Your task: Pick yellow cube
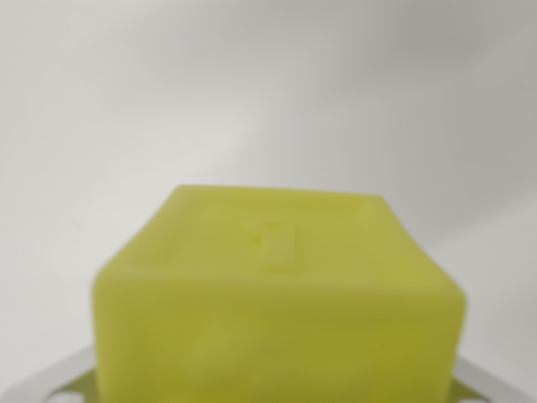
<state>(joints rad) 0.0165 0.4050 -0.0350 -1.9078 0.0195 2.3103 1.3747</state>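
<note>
- In the wrist view, low and centred, the yellow cube (281, 302) fills most of the lower half of the picture, very close to the camera and out of focus.
- Its upper face slopes away from the lens, and a small raised or pressed rectangular mark sits near the middle of that face.
- The nearer face of the cube runs down past the bottom edge of the picture, so its lower part is cut off.
- At the bottom corners, to the wrist view's left and right of the cube, pale grey metal pieces with rounded holes (50, 384) stick out from behind or beneath it; these look like part of the gripper's hardware, though blur keeps me from being sure.
- The jaws themselves are not plainly seen, so I cannot tell whether they stand wide, narrow, or closed on the cube.
- Behind the cube lies a plain, pale grey-white surface (268, 92) with a soft darker band crossing diagonally; whether this is the bench or a wall I cannot tell.
- Whether the cube rests on that surface or is lifted clear of it cannot be made out.
</note>
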